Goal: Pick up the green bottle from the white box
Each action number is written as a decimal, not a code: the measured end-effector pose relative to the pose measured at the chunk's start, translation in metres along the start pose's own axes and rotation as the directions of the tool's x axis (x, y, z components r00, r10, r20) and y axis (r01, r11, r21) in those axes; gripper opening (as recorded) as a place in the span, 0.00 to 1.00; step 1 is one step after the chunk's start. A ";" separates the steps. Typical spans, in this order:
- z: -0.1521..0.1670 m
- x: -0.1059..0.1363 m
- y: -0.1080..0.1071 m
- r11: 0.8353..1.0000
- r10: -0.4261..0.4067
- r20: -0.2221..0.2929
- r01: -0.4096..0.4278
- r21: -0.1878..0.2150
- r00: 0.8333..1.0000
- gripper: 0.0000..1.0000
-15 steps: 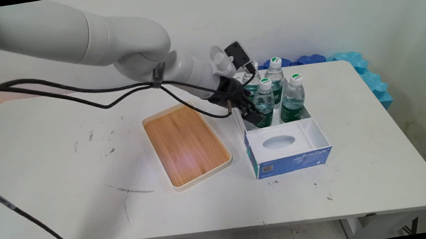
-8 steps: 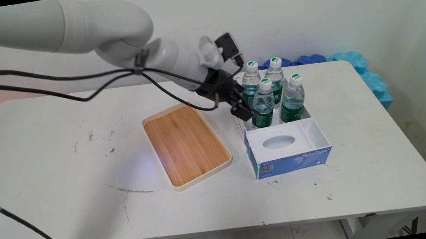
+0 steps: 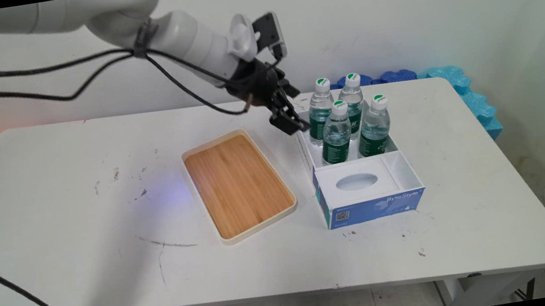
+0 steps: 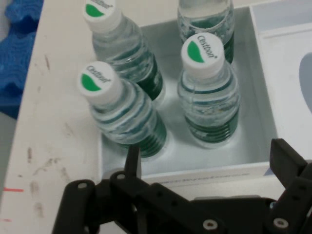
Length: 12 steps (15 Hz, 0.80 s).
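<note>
The black two-finger gripper [image 3: 290, 120] is seen raised above the table [image 3: 77, 226], just left of the box [image 3: 369, 198] and apart from everything in it; its fingers [image 4: 132, 158] are spread wide, with nothing held between them. Four clear water bottles with green labels and white caps are stood upright in the box's far, open compartment. In the main view the gripper is nearest to the rear left bottle [image 3: 320, 111], while the front left bottle [image 3: 335, 131], the rear right bottle [image 3: 352, 96] and the front right bottle [image 3: 373, 125] are set close beside it. In the hand view the bottles are looked down on from above, with the box's white wall just beyond the fingertips. The near part of the box is covered by a white insert with an oval opening [image 3: 357, 181]. A bamboo tray [image 3: 237, 184] with a pale rim lies on the table left of the box.
</note>
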 end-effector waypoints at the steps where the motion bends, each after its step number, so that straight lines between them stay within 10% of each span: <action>1: -0.005 0.001 -0.006 1.000 0.019 0.000 -0.019 -0.001 1.000 1.00; 12: 0.002 0.006 -0.062 0.985 0.170 0.016 -0.170 -0.021 0.985 1.00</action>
